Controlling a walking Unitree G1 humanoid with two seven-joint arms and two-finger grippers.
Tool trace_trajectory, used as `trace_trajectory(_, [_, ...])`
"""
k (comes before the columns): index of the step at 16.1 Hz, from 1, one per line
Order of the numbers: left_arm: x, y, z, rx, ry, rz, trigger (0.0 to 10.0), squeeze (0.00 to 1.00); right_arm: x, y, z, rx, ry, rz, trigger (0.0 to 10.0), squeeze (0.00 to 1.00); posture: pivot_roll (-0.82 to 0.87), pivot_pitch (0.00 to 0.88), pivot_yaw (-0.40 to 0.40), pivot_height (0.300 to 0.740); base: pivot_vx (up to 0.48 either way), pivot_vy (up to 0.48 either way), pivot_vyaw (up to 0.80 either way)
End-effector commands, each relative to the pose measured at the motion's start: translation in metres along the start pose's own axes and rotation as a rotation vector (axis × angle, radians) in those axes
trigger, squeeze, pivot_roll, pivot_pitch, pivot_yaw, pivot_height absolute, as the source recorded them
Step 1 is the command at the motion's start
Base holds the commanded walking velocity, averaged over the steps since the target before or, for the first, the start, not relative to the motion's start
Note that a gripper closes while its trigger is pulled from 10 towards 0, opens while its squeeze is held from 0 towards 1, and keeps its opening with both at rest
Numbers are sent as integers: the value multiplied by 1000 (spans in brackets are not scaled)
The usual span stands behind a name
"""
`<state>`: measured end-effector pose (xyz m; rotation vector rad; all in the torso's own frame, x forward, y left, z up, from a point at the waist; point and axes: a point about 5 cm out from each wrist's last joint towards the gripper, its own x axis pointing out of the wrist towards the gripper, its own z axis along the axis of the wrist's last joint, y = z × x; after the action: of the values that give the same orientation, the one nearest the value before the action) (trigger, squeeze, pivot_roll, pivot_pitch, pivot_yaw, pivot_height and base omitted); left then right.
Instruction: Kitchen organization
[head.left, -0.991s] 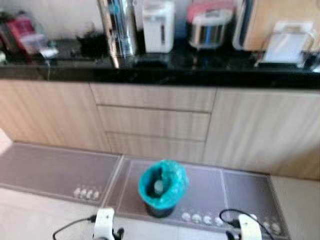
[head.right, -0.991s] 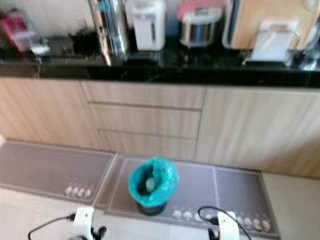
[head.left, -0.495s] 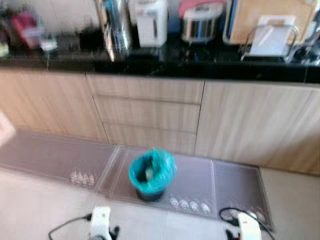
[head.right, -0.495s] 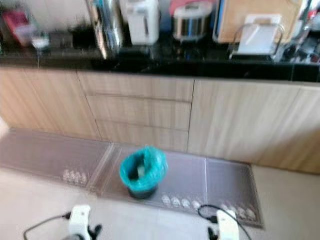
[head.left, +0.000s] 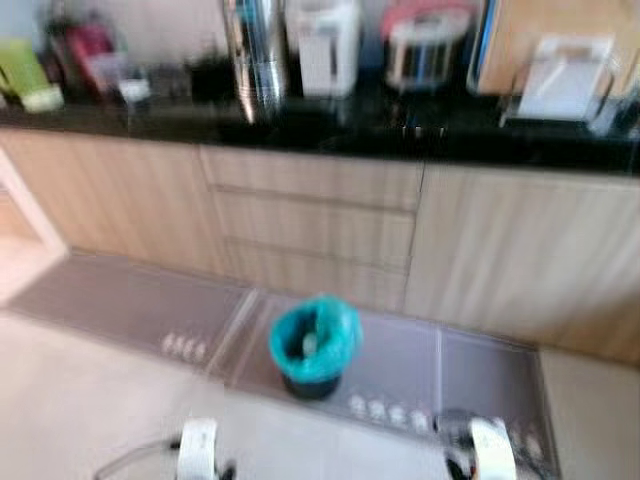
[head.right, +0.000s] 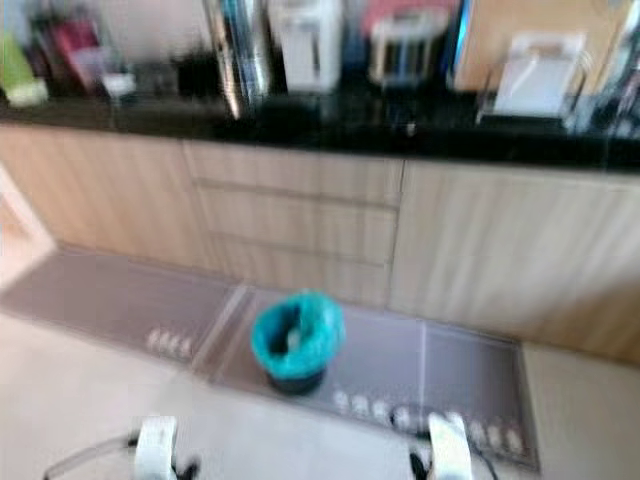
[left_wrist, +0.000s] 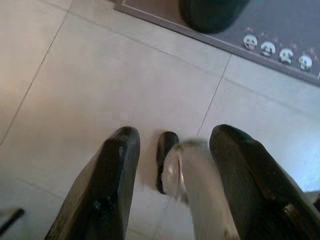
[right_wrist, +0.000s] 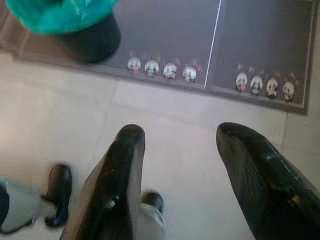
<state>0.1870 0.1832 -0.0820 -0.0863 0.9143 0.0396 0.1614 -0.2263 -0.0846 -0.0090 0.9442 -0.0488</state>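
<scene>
Kitchen, mid-walk and blurred: black worktop (head.left: 400, 135) running along the wall above pale wood drawers (head.left: 315, 225), loaded along its back edge with a tall steel urn (head.left: 255, 50), a white hot-water pot (head.left: 323, 45), a pink-lidded rice cooker (head.left: 425, 48) and a wooden board (head.left: 560, 30) propped upright behind a wire rack (head.left: 560, 85), presumably parked there to stay within reach of the wall. Green bottle (head.left: 28, 75) and red containers (head.left: 88, 45) crowded at the worktop's far left end, too smeared to name further. Small dark bin (head.left: 313, 340) lined with a teal bag, standing on the grey floor mat (head.left: 130, 310) at the foot of the drawers, near the seam between two mat sections, likely kept handy for scraps. Nothing yet picked out for tidying; judged an approach stage, with the worktop clutter the probable target. Left gripper (left_wrist: 172, 165) hanging low over the bare tile floor (left_wrist: 90, 90), fingers (left_wrist: 112, 185) spread wide, holding and touching nothing, the robot's own foot seen between them. Right gripper (right_wrist: 180, 165) likewise low and spread wide, empty, over tile just short of the mat's panda-printed edge (right_wrist: 160, 69), bin close by on the mat.
</scene>
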Motion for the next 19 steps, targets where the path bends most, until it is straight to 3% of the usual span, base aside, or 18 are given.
trace_trajectory(1, [1,4,10,-3,-25,15,10000,0,3,6,8,5,-22,12,10000,0,61,0,23,740,292,0,0])
trace_trajectory(16, [1,4,6,9,-9,-4,10000,0,2,7,5,10,-20,6,10000,0,67,0,28,740,301,0,-116])
trace_trajectory(19, [0,4,6,14,-10,-3,10000,0,2,6,4,4,-16,9,10000,0,66,0,28,740,0,0,0])
